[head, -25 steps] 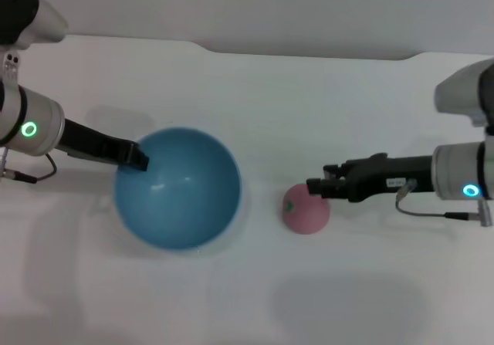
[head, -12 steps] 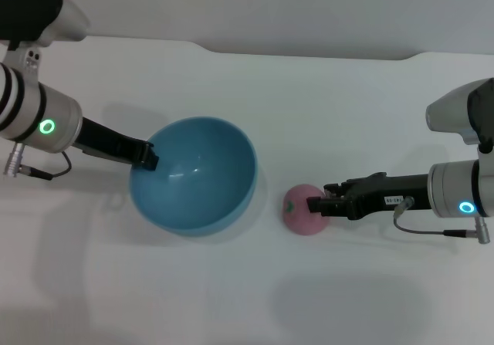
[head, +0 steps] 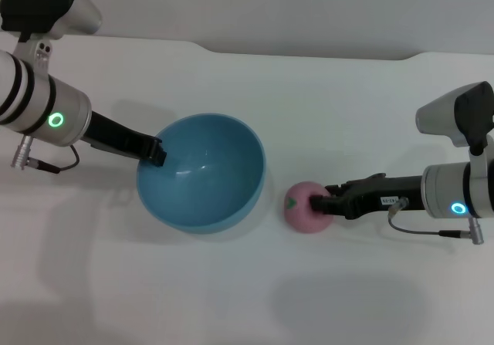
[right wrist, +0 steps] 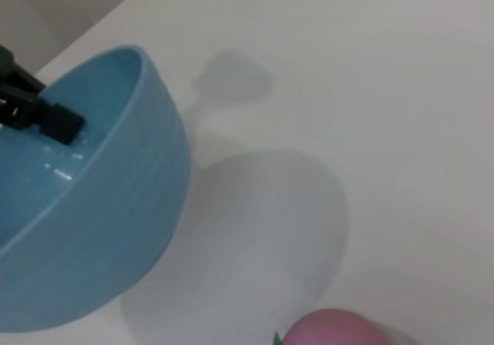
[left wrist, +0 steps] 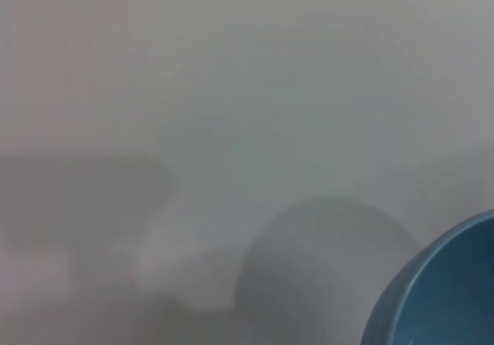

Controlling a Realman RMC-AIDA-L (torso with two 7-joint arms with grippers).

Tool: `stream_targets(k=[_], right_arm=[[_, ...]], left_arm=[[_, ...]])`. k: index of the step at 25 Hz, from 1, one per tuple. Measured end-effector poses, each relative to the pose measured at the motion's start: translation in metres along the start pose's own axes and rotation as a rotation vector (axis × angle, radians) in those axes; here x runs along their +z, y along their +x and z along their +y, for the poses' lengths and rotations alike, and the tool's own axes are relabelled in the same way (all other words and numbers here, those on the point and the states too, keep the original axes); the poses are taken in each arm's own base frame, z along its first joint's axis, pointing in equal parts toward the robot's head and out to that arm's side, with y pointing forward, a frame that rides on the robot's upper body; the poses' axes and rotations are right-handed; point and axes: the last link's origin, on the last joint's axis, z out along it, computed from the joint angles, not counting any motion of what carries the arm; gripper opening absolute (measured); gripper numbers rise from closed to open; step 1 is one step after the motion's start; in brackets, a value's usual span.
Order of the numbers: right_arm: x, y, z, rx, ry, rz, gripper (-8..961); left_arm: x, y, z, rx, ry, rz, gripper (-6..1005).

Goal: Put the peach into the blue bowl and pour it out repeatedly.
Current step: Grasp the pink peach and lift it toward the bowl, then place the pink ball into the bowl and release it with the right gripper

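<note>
Two arms reach inward over the white worktop [head: 255,299]. Left hand [head: 154,153] comes in low from the robot's left, clamped on the near rim of the blue bowl [head: 202,174], which is tipped, its glossy, empty hollow turned toward that hand. Right hand [head: 320,203] extends level from the robot's right, still open around the peach [head: 302,207]: small, matte pink, green stem mark facing the bowl, resting just beside the bowl.
</note>
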Motion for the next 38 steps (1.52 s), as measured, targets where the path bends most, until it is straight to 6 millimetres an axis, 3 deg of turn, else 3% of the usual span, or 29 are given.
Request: stream_targets(k=[1, 5, 12, 17, 20, 25, 32, 33, 37, 38], right_arm=[[0.000, 0.000, 0.000, 0.001, 0.002, -0.004, 487], [-0.006, 0.000, -0.002, 0.015, -0.010, -0.031, 338], [-0.037, 0.002, -0.012, 0.050, -0.018, -0.159, 76], [-0.068, 0.004, -0.018, 0.056, -0.022, -0.262, 58], [-0.090, -0.005, -0.016, 0.027, -0.057, -0.333, 47], [-0.115, -0.033, 0.003, -0.100, -0.185, -0.401, 38], [-0.111, -0.065, 0.032, -0.239, -0.340, -0.366, 44], [-0.102, -0.067, 0.041, -0.270, -0.381, -0.303, 44], [-0.085, -0.063, 0.046, -0.269, -0.384, -0.181, 48], [-0.073, -0.059, 0.047, -0.254, -0.367, -0.097, 49]], left_arm=[[0.000, 0.000, 0.000, 0.001, 0.000, 0.000, -1], [0.001, 0.003, 0.004, 0.019, -0.001, -0.003, -1], [0.003, 0.008, 0.007, 0.022, -0.005, -0.006, -2], [0.006, 0.011, 0.010, 0.015, -0.008, -0.012, -2], [0.009, 0.012, 0.013, 0.023, -0.012, -0.024, -2], [0.029, 0.013, 0.026, 0.061, -0.024, -0.087, -2], [0.052, 0.019, 0.060, 0.144, -0.056, -0.132, -2], [0.054, 0.020, 0.068, 0.161, -0.068, -0.136, -2], [0.056, 0.021, 0.074, 0.175, -0.076, -0.138, -2], [0.057, 0.023, 0.077, 0.187, -0.080, -0.137, -2]])
